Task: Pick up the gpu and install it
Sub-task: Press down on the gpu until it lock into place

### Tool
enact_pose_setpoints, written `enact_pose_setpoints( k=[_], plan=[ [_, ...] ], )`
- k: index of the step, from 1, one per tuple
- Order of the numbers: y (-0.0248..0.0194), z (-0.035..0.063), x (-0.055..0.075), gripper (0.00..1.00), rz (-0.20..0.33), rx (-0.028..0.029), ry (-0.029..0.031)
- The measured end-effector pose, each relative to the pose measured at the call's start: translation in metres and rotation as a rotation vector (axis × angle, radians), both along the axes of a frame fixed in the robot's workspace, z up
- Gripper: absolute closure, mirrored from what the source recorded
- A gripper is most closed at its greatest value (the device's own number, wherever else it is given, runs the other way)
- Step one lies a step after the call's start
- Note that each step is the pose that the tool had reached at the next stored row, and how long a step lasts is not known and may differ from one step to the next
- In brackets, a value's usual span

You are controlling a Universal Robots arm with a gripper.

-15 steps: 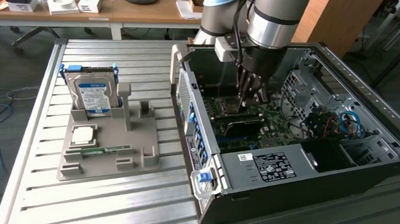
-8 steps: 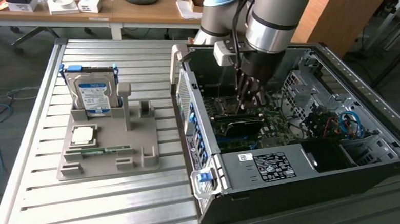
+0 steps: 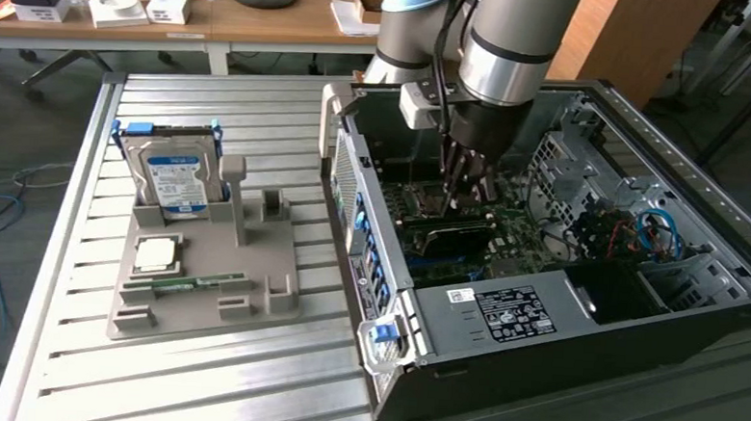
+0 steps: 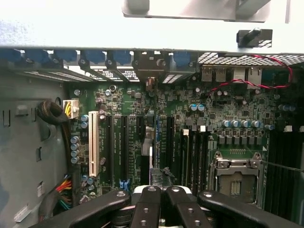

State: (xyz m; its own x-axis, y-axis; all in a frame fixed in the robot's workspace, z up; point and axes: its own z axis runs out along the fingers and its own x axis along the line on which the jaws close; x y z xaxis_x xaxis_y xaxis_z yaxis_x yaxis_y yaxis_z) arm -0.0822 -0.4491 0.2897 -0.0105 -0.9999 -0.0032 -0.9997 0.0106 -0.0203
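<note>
One camera stood off my arm, up high, and looked down on the metal table [image 3: 148, 372] and the open computer case [image 3: 576, 318] at about 3 o'clock. It was far enough back to see both. My other camera sat on my wrist, inside the case, and looked close at the green board [image 4: 190, 123] past my gripper [image 4: 160, 209]. Both cameras saw that board [image 3: 478, 230] and my gripper [image 3: 465, 181].
</note>
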Motion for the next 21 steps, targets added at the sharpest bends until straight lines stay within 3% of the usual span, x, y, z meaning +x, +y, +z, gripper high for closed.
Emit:
enact_pose_setpoints(
  k=[21],
  plan=[
    [0.0019,-0.0119,-0.008,0.89,0.000,0.0003,-0.0001]
  ],
)
